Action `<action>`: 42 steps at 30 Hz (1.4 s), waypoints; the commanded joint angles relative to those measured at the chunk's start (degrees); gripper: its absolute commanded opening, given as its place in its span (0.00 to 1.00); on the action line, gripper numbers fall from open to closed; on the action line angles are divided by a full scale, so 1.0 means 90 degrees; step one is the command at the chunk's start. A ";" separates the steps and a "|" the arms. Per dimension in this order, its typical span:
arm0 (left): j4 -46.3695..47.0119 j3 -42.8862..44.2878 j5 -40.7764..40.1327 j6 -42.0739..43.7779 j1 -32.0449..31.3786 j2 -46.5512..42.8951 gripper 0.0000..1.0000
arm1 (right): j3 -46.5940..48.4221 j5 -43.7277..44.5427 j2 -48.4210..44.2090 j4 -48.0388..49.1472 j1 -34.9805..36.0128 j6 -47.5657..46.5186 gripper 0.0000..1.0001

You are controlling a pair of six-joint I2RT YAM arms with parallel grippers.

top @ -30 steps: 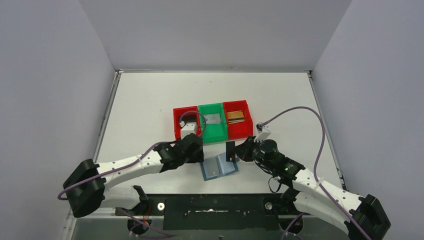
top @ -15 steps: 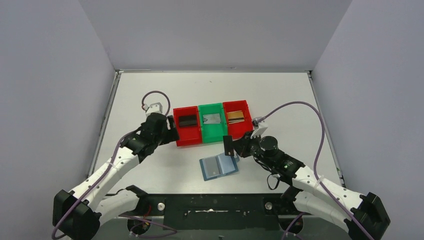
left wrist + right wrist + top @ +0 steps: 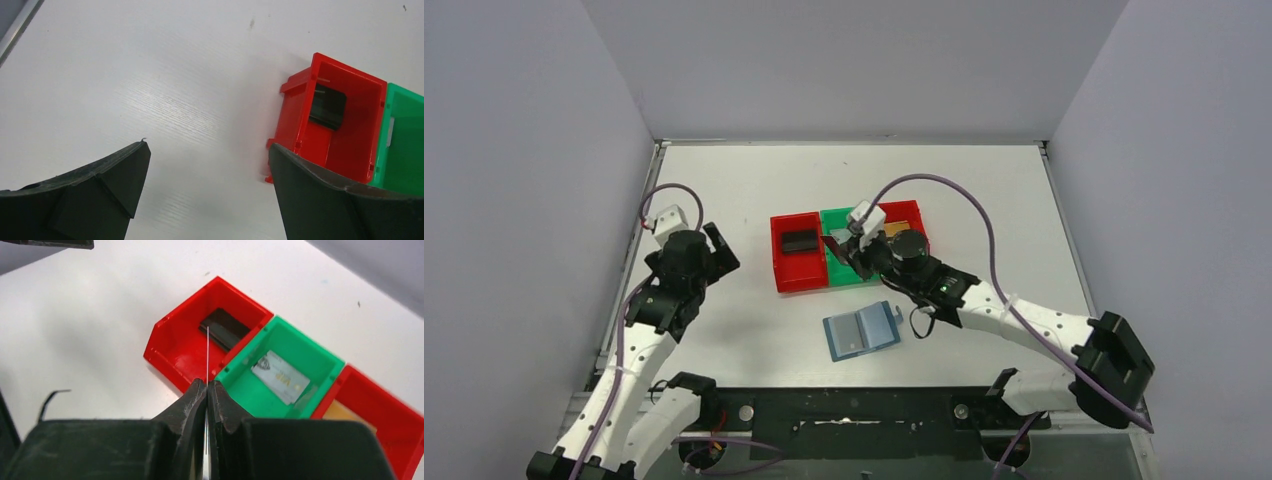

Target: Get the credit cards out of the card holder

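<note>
On the white table [image 3: 724,190] between grey walls [image 3: 524,150], the card holder [image 3: 861,330] lies open in front of the bins. Since a second ago the left gripper [image 3: 207,150] has backed off the left red bin [image 3: 796,275], fingers spread and empty, while the right gripper [image 3: 206,385] has carried a dark card [image 3: 207,355], pinched tight, up to the green bin [image 3: 320,360]. The right wrist view shows that card edge-on and a silver card [image 3: 280,377] lying inside the green bin.

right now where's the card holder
In the top view the card holder lies open at the table's near middle, just in front of the green bin.
</note>
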 commanded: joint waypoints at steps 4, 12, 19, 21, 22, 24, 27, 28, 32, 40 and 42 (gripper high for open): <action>0.0137 -0.0104 -0.0372 -0.0099 0.0048 -0.0571 0.92 | 0.1907 -0.0854 0.1729 0.0003 0.0140 -0.2530 0.00; 0.0151 -0.0161 -0.0482 -0.0150 0.0050 -0.0882 0.92 | 0.3453 -0.1057 0.3294 -0.0944 0.0218 -0.3903 0.00; 0.0162 -0.0172 -0.0561 -0.0165 0.0049 -0.1040 0.92 | 0.4081 -0.0967 0.3989 -0.1400 0.0279 -0.4828 0.00; 0.0144 -0.0163 -0.0613 -0.0170 0.0049 -0.1066 0.93 | 0.4241 -0.0826 0.4181 -0.1578 0.0299 -0.5070 0.00; 0.0143 -0.0154 -0.0650 -0.0183 0.0049 -0.1097 0.93 | 0.4301 -0.0777 0.4268 -0.1625 0.0297 -0.5171 0.00; 0.0133 -0.0170 -0.0715 -0.0209 0.0049 -0.1157 0.93 | 0.4380 -0.0727 0.4397 -0.1634 0.0309 -0.5365 0.00; 0.0119 -0.0169 -0.0824 -0.0239 0.0049 -0.1251 0.93 | 0.4550 -0.0562 0.4665 -0.1664 0.0320 -0.5544 0.00; 0.0105 -0.0162 -0.0869 -0.0258 0.0054 -0.1285 0.93 | 0.4621 -0.0440 0.4766 -0.1714 0.0331 -0.5668 0.00; 0.0049 -0.0149 -0.1023 -0.0306 0.0052 -0.1414 0.93 | 0.4855 -0.0130 0.5108 -0.1716 0.0333 -0.5957 0.01; 0.0046 -0.0199 -0.1268 -0.0365 0.0065 -0.1660 0.93 | 0.5174 0.0359 0.5721 -0.1401 0.0294 -0.6276 0.01; 0.0053 -0.0200 -0.1237 -0.0360 0.0065 -0.1663 0.93 | 0.5170 0.0364 0.5798 -0.1296 0.0294 -0.6306 0.03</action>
